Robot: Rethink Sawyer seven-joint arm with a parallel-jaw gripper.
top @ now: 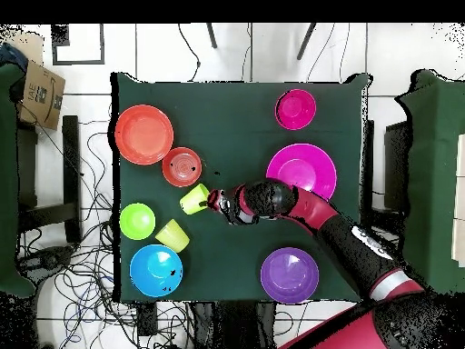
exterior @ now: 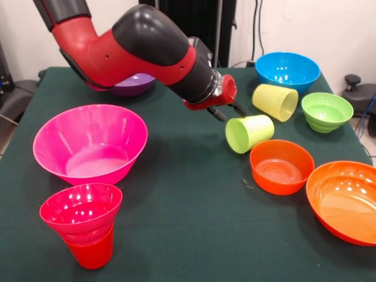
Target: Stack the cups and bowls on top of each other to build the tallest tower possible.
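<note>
- Two pieces make the only tower (exterior: pixel 82 223) so far: a small magenta bowl (exterior: pixel 81 210) sits upright on the mouth of the red cup (exterior: pixel 91 251), at the lower left of the front view. From overhead only the magenta bowl shows, near the table's top right corner.
- Just behind it in the front view stands the large pink bowl (exterior: pixel 89 143), upright and glossy, close to the pair but not touching that I can see.
- Centre right, the lime green cup (exterior: pixel 249 133) lies on its side, its mouth turned toward the lower left of the front view.
- The gripper (exterior: pixel 226 111) is right at that cup's closed end; its fingers are spread.
- The pale yellow cup (exterior: pixel 275 101) also lies tipped over, just above and right of the green one, between the blue bowl (exterior: pixel 288 71) and the ribbed green bowl (exterior: pixel 326 111).
- Below the lime cup sits the small orange bowl (exterior: pixel 282 165), with the large orange bowl (exterior: pixel 345 201) at the lower right, rims nearly meeting.
- The purple bowl (exterior: pixel 134 86) is half hidden behind the arm (exterior: pixel 141 53) at upper left.
- The table (exterior: pixel 194 235) is covered in dark green cloth.
</note>
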